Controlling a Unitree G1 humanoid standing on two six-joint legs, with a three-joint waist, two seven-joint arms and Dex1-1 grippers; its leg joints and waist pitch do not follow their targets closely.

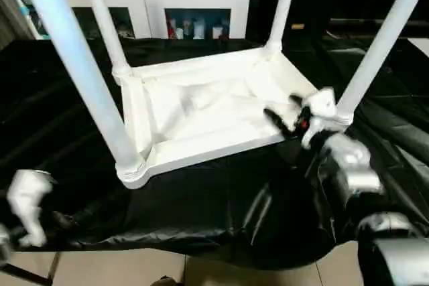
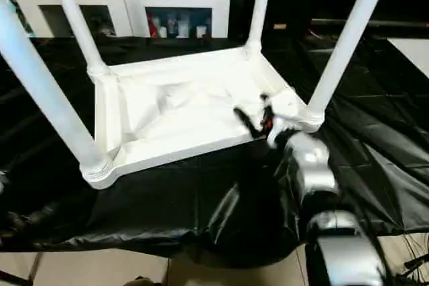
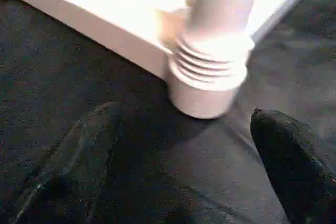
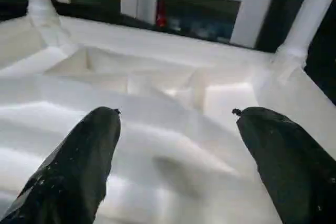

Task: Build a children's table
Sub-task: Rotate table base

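A: Where is the children's table [image 1: 201, 115]?

B: Centre of the head frames, upside down on the black cloth [image 1: 201, 212], ribbed underside up. All four legs [image 1: 74, 65] stand in the corner sockets and rise past the top edge.

A: Claws?

B: Right gripper [image 4: 176, 129] spread wide over the underside near the right-hand rim, holding nothing. Left gripper [image 3: 181, 156] also wide, empty, above the cloth just short of the near-left socket [image 3: 207, 85].

A: Handling?

B: Judged: hollow plastic, light and stiff, smooth, so a tapered leg may slip through the fingers. Legs could wobble if not seated. To flip it, better to take the rim [image 1: 214, 145] or a leg low down beside its socket collar.
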